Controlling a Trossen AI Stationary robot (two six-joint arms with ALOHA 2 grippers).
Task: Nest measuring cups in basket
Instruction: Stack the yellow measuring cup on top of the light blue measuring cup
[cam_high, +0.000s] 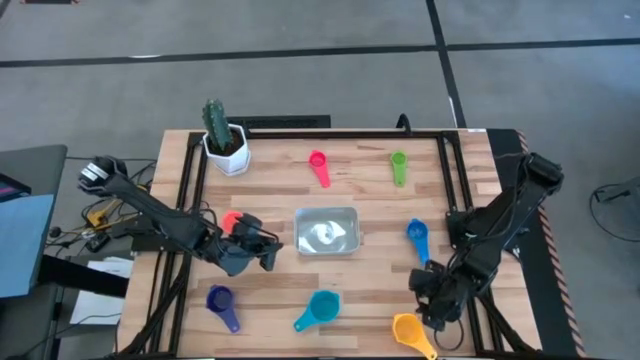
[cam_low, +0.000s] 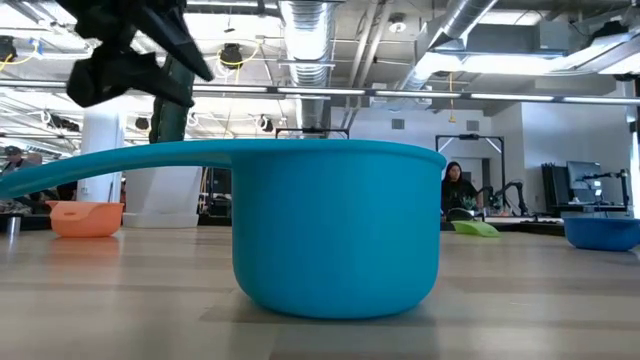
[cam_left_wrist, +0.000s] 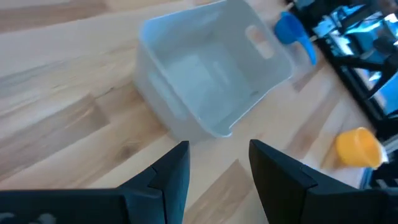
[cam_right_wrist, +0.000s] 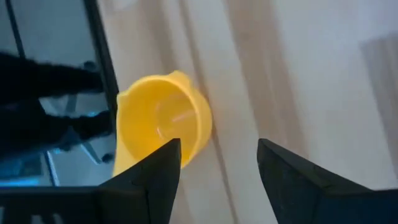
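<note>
Cactus pot (cam_high: 226, 149) at table corner, apart from basket (cam_high: 327, 231)

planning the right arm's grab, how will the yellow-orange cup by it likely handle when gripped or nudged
The yellow-orange cup looks like thin moulded plastic, so probably stiff and light; a nudge may well slide it across the smooth wooden table. Its round bowl sits mouth-up and looks wider than deep, so tipping seems unlikely. The glossy wall could slip between the jaws of the open right gripper; its flat handle may grip better.

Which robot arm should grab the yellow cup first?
Probably the right. Its open gripper hangs just beside the yellow cup, which shows in its wrist view. The left gripper sits across the table by the basket.
</note>
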